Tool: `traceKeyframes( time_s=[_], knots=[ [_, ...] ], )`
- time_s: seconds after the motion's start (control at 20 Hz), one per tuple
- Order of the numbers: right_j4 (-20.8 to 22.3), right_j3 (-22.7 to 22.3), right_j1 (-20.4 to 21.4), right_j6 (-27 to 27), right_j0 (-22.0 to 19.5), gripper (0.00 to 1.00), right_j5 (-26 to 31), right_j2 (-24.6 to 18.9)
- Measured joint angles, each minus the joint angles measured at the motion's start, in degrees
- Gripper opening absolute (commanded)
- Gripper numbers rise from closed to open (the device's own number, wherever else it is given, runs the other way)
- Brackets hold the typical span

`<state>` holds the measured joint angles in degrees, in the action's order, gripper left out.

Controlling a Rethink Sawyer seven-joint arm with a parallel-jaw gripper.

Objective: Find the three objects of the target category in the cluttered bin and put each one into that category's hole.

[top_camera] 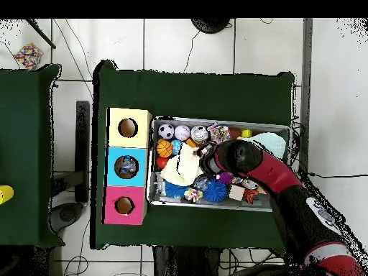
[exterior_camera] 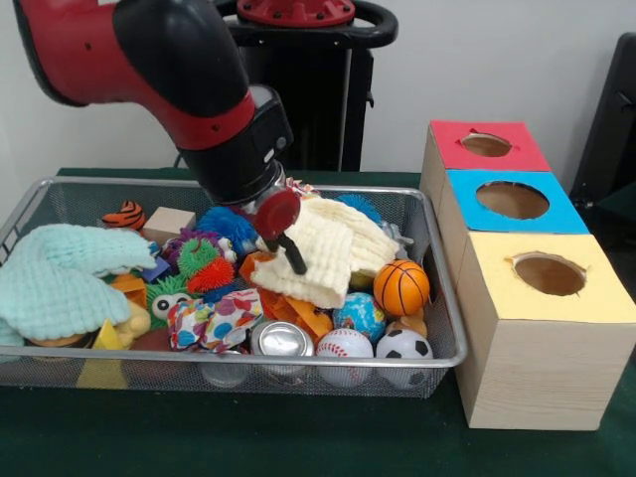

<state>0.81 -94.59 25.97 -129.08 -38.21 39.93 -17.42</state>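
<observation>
Silver mesh bin (exterior_camera: 442, 338), on the green counter (exterior_camera: 298, 447) left of three boxes. Gripper (exterior_camera: 290, 253) low at its middle, over the cream cloth (exterior_camera: 318, 253); you cannot tell the jaws' state. Step: searching. Next: uncover, choose a target.

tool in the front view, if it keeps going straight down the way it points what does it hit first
Most likely the cream waffle cloth: the tool points down right over it. Depth is unclear, so whether they already touch cannot be told.
</observation>
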Motion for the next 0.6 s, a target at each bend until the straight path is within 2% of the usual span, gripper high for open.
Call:
traceKeyframes(
  time_s=[0.25, 0.55, 0.6],
  knots=[
    [-0.02, 0.01, -3.78, 0.0, -2.54, 1.0, -0.04, -3.61],
    [0.76, 0.22, -5.66, 0.0, -3.34, 1.0, -0.08, -5.65],
    [0.91, 0.46, -5.99, 0.0, -3.69, 0.0, -0.09, -6.29]
  ],
)
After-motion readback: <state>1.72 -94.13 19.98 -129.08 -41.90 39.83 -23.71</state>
